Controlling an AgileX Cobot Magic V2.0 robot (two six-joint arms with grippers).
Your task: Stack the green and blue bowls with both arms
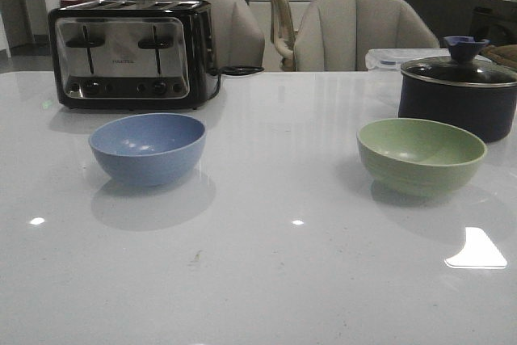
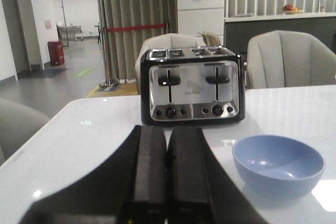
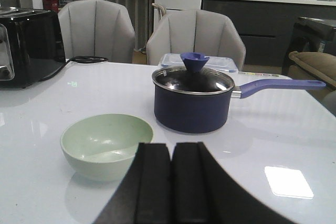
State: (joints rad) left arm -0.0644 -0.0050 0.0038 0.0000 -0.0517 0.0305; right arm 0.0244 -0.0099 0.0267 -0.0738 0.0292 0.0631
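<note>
The dusty blue bowl (image 1: 148,147) stands upright and empty on the left of the white table; the pale green bowl (image 1: 421,155) stands upright and empty on the right, well apart from it. Neither arm shows in the front view. In the left wrist view my left gripper (image 2: 167,129) is shut with nothing in it, short of the blue bowl (image 2: 277,163) and off to its side. In the right wrist view my right gripper (image 3: 171,146) is shut and empty, close by the green bowl (image 3: 106,145) and overlapping its near edge in the picture.
A black-and-steel toaster (image 1: 132,54) stands behind the blue bowl. A dark lidded pot (image 1: 458,94) with a long handle (image 3: 281,84) sits just behind the green bowl, a clear lidded box (image 3: 198,62) behind it. Grey chairs (image 1: 361,31) line the table's far edge.
</note>
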